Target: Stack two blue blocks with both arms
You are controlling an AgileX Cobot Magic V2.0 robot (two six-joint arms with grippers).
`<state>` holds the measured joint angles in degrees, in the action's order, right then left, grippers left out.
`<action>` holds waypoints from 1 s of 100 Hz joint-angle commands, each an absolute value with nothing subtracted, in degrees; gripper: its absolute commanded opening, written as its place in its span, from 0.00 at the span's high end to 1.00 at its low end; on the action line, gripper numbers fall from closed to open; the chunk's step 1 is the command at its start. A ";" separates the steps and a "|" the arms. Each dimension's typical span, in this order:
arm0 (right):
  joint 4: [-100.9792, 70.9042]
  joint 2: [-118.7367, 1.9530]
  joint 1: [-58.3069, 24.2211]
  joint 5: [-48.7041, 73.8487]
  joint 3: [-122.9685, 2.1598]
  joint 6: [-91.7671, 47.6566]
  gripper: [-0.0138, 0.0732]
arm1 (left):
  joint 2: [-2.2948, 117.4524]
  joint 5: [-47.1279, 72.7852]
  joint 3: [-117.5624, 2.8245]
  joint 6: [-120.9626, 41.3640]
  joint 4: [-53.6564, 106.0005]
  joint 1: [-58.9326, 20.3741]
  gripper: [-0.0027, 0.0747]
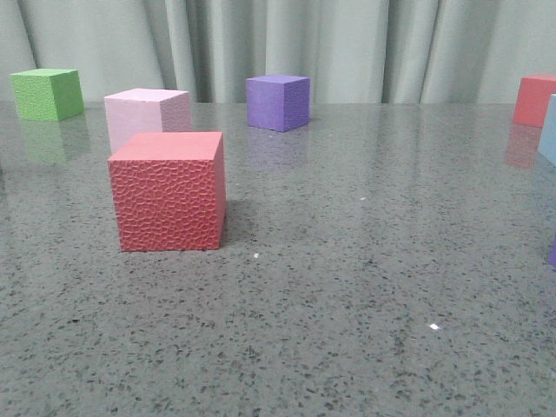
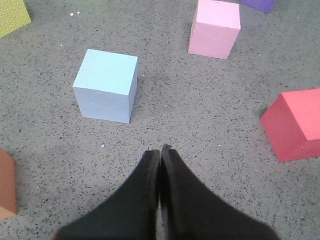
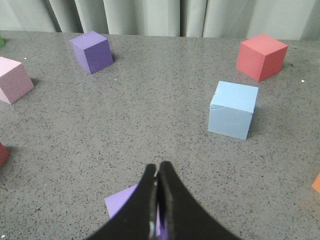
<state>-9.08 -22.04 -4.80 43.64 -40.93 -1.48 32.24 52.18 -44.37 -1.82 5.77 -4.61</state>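
1. The left gripper (image 2: 160,150) has its fingers pressed together, holding nothing. A pale blue block (image 2: 106,85) sits on the grey table (image 2: 200,150) just ahead of the tips and off to one side, with bare table between.
2. Around it lie a red cube (image 2: 295,125), a pink cube (image 2: 214,28) farther off, and an orange-brown block (image 2: 6,184) cut by the frame edge.
3. The right gripper (image 3: 158,167) is likewise pinched shut and empty, partly hiding a light purple block (image 3: 121,204) beneath.
4. A second blue block (image 3: 233,110) stands ahead and aside, unobstructed; a red block (image 3: 262,56) and a dark purple cube (image 3: 91,51) lie beyond.
5. In the front view only a sliver of blue (image 1: 549,130) shows at the edge.
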 commanded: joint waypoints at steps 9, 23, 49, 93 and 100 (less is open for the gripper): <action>-9.57 -23.03 -4.78 39.76 -42.87 -1.87 0.68 | 32.84 48.70 -46.31 -1.17 6.60 -4.45 0.72; -9.57 -23.03 -4.78 39.71 -42.87 -1.87 0.34 | 32.84 48.70 -46.31 -1.28 6.60 -4.45 0.30; -10.68 -23.03 -4.78 39.26 -42.87 -1.87 0.10 | 32.84 48.82 -46.31 -1.28 6.60 -4.45 0.09; -10.69 -25.36 -4.51 35.50 -43.52 0.00 0.10 | 32.84 48.93 -46.31 -1.28 6.60 -4.45 0.10; -10.69 -28.08 -4.51 35.37 -44.71 0.33 0.10 | 32.84 48.93 -46.31 -1.28 6.60 -4.45 0.10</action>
<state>-9.90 -24.39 -4.80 40.77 -41.75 -0.43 32.24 52.18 -44.37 -1.82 5.77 -4.61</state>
